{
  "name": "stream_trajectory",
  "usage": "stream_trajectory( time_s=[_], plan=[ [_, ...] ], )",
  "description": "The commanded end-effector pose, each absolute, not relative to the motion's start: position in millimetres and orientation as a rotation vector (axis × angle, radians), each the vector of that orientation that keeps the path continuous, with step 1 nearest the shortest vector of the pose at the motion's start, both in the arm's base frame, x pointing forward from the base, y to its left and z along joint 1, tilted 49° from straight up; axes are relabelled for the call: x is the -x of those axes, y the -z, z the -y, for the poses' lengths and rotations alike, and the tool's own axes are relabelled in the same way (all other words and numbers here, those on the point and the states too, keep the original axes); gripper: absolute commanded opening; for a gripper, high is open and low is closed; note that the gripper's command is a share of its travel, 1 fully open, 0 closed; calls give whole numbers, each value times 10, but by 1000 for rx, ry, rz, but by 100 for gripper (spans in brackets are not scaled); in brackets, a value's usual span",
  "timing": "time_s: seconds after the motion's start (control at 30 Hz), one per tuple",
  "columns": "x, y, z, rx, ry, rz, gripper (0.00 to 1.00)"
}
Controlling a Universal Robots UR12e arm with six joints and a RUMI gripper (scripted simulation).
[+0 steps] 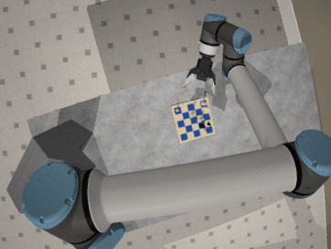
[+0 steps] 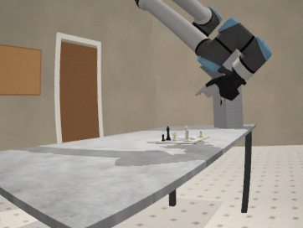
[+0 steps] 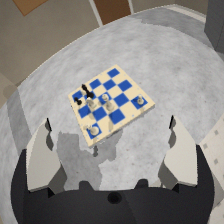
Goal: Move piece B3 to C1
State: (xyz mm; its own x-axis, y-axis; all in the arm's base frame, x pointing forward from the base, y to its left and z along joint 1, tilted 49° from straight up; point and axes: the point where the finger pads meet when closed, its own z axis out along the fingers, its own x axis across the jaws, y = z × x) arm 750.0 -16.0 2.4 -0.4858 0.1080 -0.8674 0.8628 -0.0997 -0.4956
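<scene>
A small blue-and-cream chessboard (image 1: pixel 177 125) (image 2: pixel 176 143) (image 3: pixel 132 115) lies on the grey table (image 1: pixel 133 119) (image 2: pixel 84 168) (image 3: pixel 175 65). On it stand a tall black piece (image 2: pixel 168 132) (image 3: pixel 85 90) and a small black piece (image 1: pixel 208 123) (image 2: pixel 163 137) (image 3: pixel 77 98), side by side. Several white pieces stand there too, among them one (image 1: pixel 176 110) (image 3: pixel 139 100) alone near a corner. The square labels are too small to read. My gripper (image 1: pixel 200 84) (image 2: pixel 211 94) (image 3: pixel 110 118) is open and empty. It hangs high above the table, just beyond the board's far edge.
The arm's long grey links (image 1: pixel 183 183) cross over the table's near side in the overhead view. A grey robot pedestal (image 1: pixel 59 137) (image 2: pixel 228 111) stands at the table's end. A brown door (image 2: pixel 79 92) is in the back wall.
</scene>
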Motion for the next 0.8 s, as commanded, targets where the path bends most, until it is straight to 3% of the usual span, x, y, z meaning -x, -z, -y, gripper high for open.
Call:
stream_trajectory(
  time_s=[0.0, 0.77],
  plan=[
    [-7497, -50, 185, -1115, 1592, -1597, 100],
    [-7486, -181, 343, -1278, 1382, -1580, 100]
  ],
)
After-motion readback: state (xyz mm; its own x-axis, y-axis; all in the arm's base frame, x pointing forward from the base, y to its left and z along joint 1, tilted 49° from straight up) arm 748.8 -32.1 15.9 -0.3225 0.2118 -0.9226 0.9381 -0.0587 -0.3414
